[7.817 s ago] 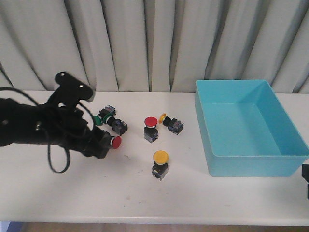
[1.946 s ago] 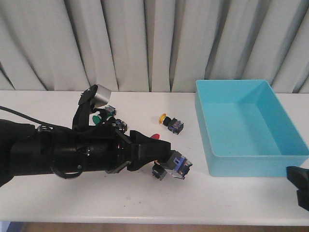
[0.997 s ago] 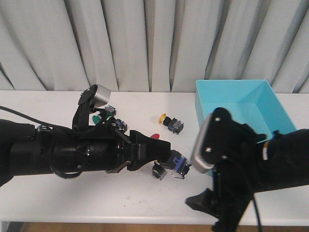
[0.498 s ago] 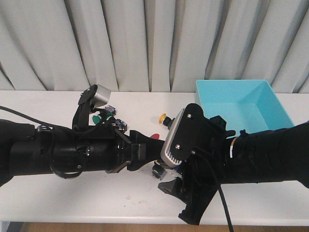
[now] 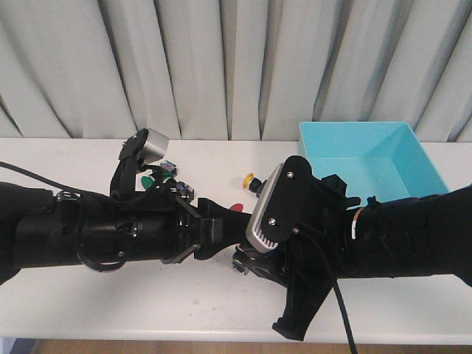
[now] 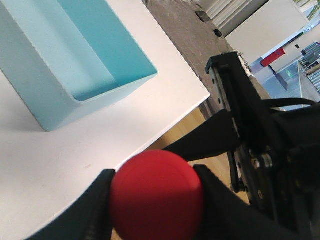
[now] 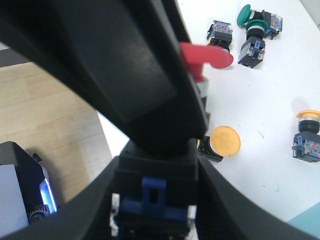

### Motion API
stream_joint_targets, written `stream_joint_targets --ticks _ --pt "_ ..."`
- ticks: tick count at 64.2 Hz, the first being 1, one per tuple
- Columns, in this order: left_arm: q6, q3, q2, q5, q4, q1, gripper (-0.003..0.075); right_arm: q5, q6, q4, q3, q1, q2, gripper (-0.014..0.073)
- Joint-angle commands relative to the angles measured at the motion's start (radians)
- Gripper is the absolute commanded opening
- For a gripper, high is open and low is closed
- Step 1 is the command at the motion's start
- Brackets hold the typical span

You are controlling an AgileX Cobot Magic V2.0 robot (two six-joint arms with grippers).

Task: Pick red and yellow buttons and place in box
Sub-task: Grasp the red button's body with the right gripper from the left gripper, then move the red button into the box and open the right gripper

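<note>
A: Count of buttons?
B: Two red, two yellow. Held red button (image 6: 156,192) clamped by its cap in the left gripper (image 6: 156,210), low centre of the left wrist view. Right gripper (image 7: 152,205) straddling its black body, grip unclear. Second red button (image 7: 206,56), near yellow button (image 7: 225,141) and far yellow button (image 7: 310,116) lying on the white table (image 5: 110,302).
A: Box?
B: One turquoise box (image 5: 369,140), right of the front view, partly hidden by the right arm. Grey curtain (image 5: 221,66) behind. Green caps (image 7: 245,14) too crowded to count.
</note>
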State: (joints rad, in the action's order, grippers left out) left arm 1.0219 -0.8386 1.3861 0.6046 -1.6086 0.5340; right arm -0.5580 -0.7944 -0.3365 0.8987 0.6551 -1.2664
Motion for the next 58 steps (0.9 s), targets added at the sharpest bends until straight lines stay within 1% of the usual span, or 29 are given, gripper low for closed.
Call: stream_joint_targets --ticks 1,11,17,26,30,34,39,43,51,55,58 --pt "0.003 -0.023 -0.036 0.005 -0.052 -0.002 0.0167 0.044 -0.008 -0.015 0.034 -0.001 0.021 0.0156" --pt "0.003 -0.023 -0.036 -0.005 -0.043 -0.002 0.0171 0.043 -0.008 -0.015 0.034 -0.001 0.021 0.0146" --pt "0.003 -0.023 -0.036 -0.002 -0.043 -0.002 0.0216 0.043 -0.008 -0.015 0.034 -0.001 0.021 0.0146" --pt "0.008 -0.023 -0.036 0.012 -0.028 -0.002 0.0386 0.037 -0.008 -0.015 0.034 -0.001 0.021 0.0149" --pt "0.009 -0.023 -0.036 0.012 -0.007 -0.002 0.0479 0.036 -0.008 -0.015 0.034 -0.001 0.021 0.0150" --pt "0.009 -0.023 -0.036 0.015 0.018 -0.002 0.0545 0.034 -0.007 -0.015 0.034 -0.001 0.021 0.0151" --pt "0.009 -0.023 -0.037 0.015 0.037 -0.002 0.0592 0.032 -0.003 -0.015 0.034 -0.001 0.021 0.0153" --pt "0.009 -0.023 -0.037 0.013 0.037 -0.002 0.0602 0.026 -0.003 -0.015 0.034 -0.001 0.021 0.0153" --pt "0.009 -0.023 -0.037 0.003 0.038 -0.002 0.0587 -0.009 0.013 0.020 0.034 -0.005 0.032 0.0154" --pt "0.009 -0.023 -0.037 -0.004 0.038 -0.002 0.0580 -0.038 0.057 0.086 0.034 -0.005 0.046 0.0154" --pt "0.009 -0.023 -0.037 -0.005 0.042 -0.002 0.0575 -0.056 0.121 0.140 0.034 -0.011 0.056 0.0154"
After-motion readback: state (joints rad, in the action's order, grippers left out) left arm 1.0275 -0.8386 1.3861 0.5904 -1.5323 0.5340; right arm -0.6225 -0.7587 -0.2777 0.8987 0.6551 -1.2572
